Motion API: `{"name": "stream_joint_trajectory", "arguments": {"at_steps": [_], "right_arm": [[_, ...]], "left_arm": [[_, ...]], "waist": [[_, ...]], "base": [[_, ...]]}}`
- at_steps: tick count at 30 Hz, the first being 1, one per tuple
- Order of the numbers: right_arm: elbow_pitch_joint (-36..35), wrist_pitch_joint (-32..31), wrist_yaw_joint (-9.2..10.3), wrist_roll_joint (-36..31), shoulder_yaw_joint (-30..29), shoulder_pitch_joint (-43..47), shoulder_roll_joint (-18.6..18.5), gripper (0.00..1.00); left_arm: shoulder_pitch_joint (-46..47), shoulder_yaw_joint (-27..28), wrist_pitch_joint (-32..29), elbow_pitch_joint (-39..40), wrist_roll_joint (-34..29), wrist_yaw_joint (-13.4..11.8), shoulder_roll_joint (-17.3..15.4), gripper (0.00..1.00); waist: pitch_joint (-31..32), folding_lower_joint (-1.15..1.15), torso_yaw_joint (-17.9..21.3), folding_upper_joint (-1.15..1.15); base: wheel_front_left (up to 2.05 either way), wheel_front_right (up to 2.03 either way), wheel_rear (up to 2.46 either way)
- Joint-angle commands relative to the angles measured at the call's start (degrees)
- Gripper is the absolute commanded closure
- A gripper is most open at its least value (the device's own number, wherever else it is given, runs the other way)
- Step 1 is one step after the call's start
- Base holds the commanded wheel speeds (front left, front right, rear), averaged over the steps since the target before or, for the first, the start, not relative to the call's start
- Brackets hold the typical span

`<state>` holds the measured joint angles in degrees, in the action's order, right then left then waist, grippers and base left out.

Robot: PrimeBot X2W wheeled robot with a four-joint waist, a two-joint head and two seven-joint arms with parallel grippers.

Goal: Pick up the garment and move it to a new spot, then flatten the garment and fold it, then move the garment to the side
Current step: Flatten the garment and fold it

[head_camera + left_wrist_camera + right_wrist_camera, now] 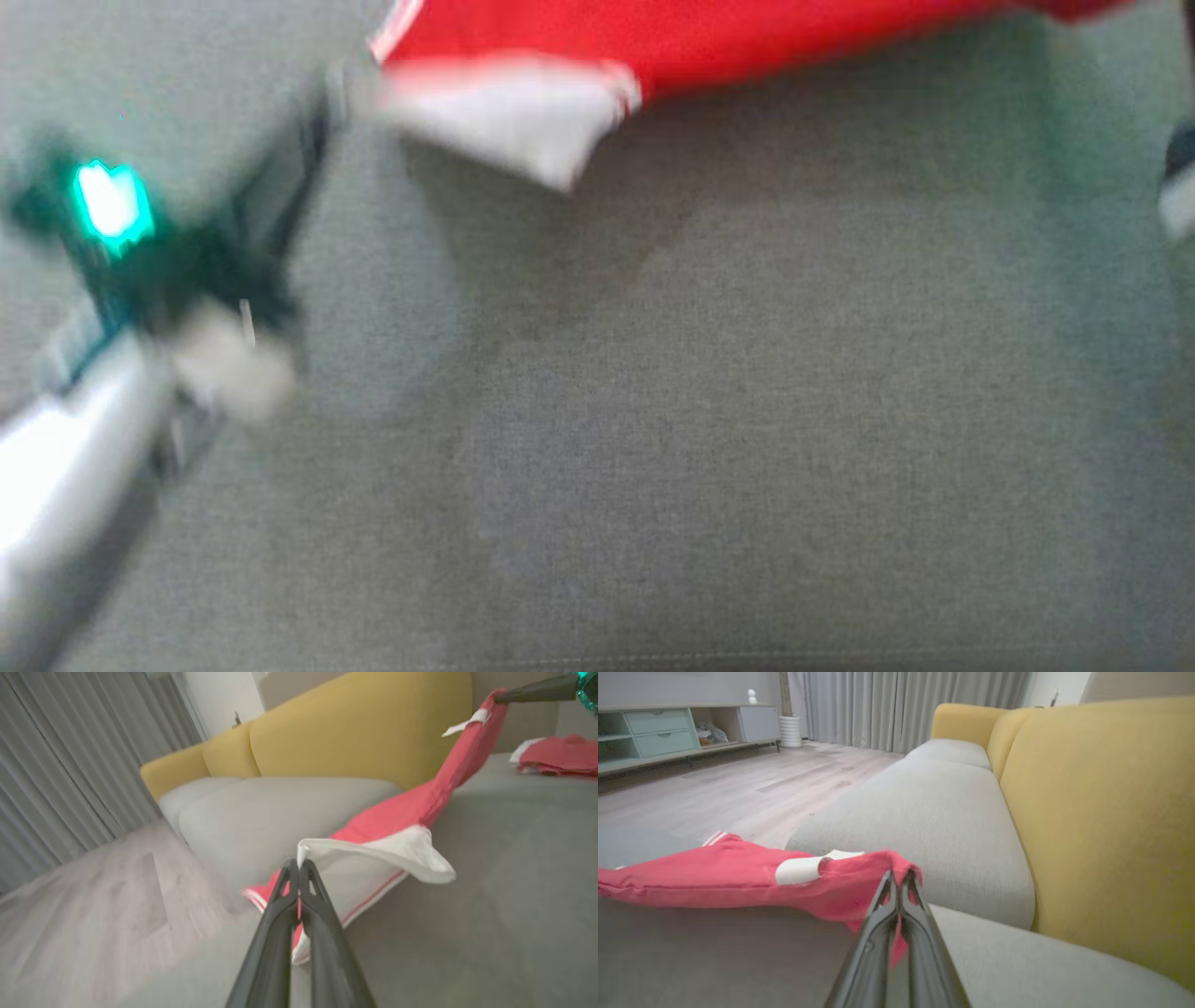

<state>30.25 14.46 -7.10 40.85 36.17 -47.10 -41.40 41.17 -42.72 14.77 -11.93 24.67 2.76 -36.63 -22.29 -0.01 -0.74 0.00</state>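
Garment (709, 37): held up and stretched between both hands along the far edge of the grey seat (747, 420), on the side facing the sofa. Whether its sagging middle touches the seat cannot be told.
Left hand (299, 863): fingers pressed together, pinching the garment's white hem. Blurred in the head view, with a green light (112, 205) on the wrist.
Right hand (899, 873): fingers pressed together on a red corner of the garment.
Material: red cloth, soft and creased, with a white panel (402, 854) and thin red-and-white striping at the hem.
Label: a white patch (798, 870) near the gripped red corner; no writing legible.
Seat surface: grey woven upholstery, flat.
Surroundings: the sofa, with a mustard-yellow back (1101, 812) and pale grey cushions (934, 812), stands just beyond the garment. A second red-and-white cloth heap (560, 756) lies at the seat's far corner. There is a pale wood floor (738, 788), grey pleated curtains (901, 704), a low cabinet (658, 732) with green drawers, and a white ribbed pot (790, 731).
Obstructions: nothing lies on the seat under the garment.
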Motion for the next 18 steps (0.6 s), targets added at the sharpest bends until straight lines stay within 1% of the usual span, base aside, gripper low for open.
{"name": "stream_joint_trajectory", "arguments": {"at_steps": [1, 2, 4, 5, 7, 9, 14, 18], "right_arm": [[-1.8, 0.5, -0.39, 0.2, -0.9, 3.4, -2.4, 1.0], [-2.7, 0.5, -0.39, 0.3, -1.6, 6.5, -2.9, 1.0], [-4.5, 0.5, -0.39, 0.5, -3.2, 12.7, -3.6, 1.0], [-5.5, 0.5, -0.39, 0.4, -4.1, 15.8, -3.9, 1.0], [-7.7, 0.5, -0.39, 0.0, -5.7, 21.6, -4.3, 1.0], [-9.4, 0.5, -0.39, 0.1, -7.8, 27.0, -4.1, 1.0], [-12.5, 0.5, -0.39, -1.5, -12.0, 37.8, -2.6, 1.0], [-14.4, 0.5, -0.39, -2.4, -13.9, 42.8, -0.8, 1.0]], "left_arm": [[-1.3, 2.8, 0.2, 2.4, 0.5, -1.0, -3.4, 1.0], [-5.5, 2.8, 0.2, 3.9, 0.9, -1.8, -3.9, 1.0], [-13.2, 1.9, 0.2, 6.5, 1.8, -2.5, -4.5, 1.0], [-16.6, 1.6, 0.2, 7.7, 2.2, -3.3, -4.6, 1.0], [-22.6, 0.7, 0.2, 9.7, 2.9, -4.5, -4.8, 1.0], [-27.4, -0.2, 0.2, 11.2, 4.0, -5.1, -4.7, 1.0], [-34.5, -1.4, 0.2, 13.0, 6.5, -6.1, -4.8, 1.0], [-36.5, -0.9, 0.2, 13.6, 7.4, -6.0, -5.4, 1.0]], "waist": [[1.9, 0.01, -0.4, 0.0], [2.7, 0.01, -0.5, 0.0], [4.3, 0.01, -0.7, 0.0], [5.1, 0.01, -0.8, 0.0], [6.4, 0.01, -1.0, 0.0], [7.6, 0.01, -1.2, 0.0], [10.6, 0.01, -1.4, 0.0], [12.7, 0.01, -1.3, 0.0]], "base": [[0.0, 0.0, 0.0], [0.0, 0.0, 0.0], [0.0, 0.0, 0.0], [0.0, 0.0, 0.0], [0.0, 0.0, 0.0], [0.0, 0.0, 0.0], [0.0, 0.0, 0.0], [0.0, 0.0, 0.0]]}}
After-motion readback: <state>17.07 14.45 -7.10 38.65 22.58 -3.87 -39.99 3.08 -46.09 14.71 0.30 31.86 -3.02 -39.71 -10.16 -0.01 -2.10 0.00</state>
